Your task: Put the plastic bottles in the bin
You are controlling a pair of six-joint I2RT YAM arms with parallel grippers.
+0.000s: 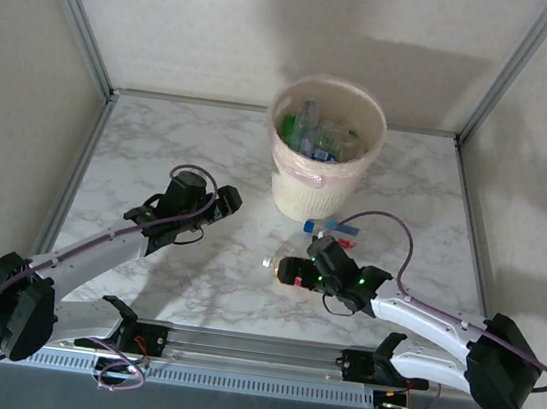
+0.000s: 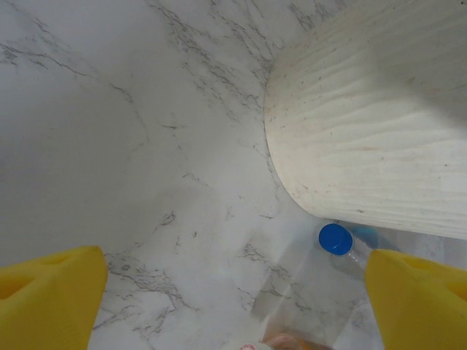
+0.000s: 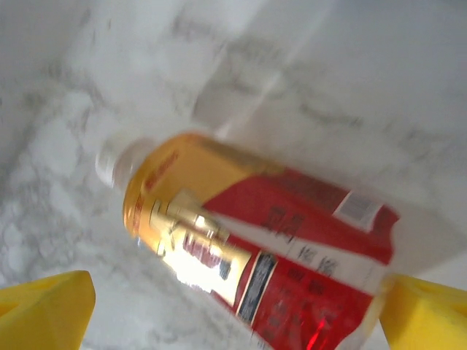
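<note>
White marble-veined tabletop (image 1: pixel 222 289), walled in by pale panels. At the far middle, the bin (image 1: pixel 318 188), upright, pinkish liner (image 1: pixel 298 172) folded over the rim, heaped inside with plastic bottles (image 1: pixel 318 135), green and clear. Just in front of its base, flat on the marble, a clear bottle (image 1: pixel 336 229) with a blue cap (image 2: pixel 335 238) and a blue and red label; close to the bin wall, contact impossible to judge. Nearer and a little left of that, a brown-orange bottle (image 3: pixel 248 240) on its side, white cap (image 3: pixel 109 162) pointing left, red and gold label facing up. Right gripper (image 1: pixel 297 269) low over this bottle, jaws spread wide, yellow fingertips (image 3: pixel 44 310) to either side of the body, not pinching it. Left gripper (image 1: pixel 224 200) left of the bin and apart from it, jaws open, holding nothing, yellow pads (image 2: pixel 51 299) above bare marble, aimed toward the bin wall and the blue cap.
</note>
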